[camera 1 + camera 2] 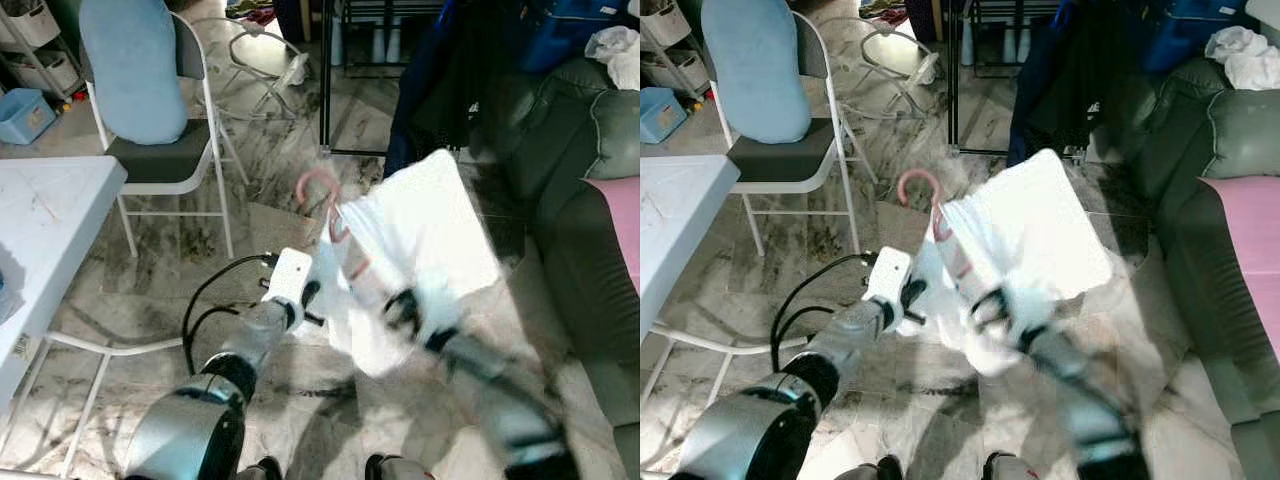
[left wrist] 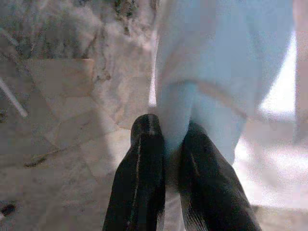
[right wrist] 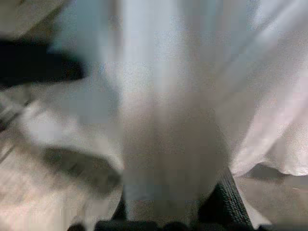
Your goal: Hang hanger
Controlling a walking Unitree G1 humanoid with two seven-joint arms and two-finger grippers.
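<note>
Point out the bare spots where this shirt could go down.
Bare: the white table corner at left, and floor between the chair and black rack. Crowded: both grippers, left and right, bunched in the shirt.

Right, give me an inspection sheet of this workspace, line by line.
Surface: marble-patterned floor; corner of a white table on the robot's left.
Job's things: pink hanger carrying a white garment, held up between both arms.
Clutter: blue bin; white cloth on the sofa.
Grippers: left gripper shut on the garment's edge; right gripper in the cloth, blurred.
Cables: black cable looping along the left arm.
Surroundings: folding chair with blue cushion; dark sofa; black rack ahead.
</note>
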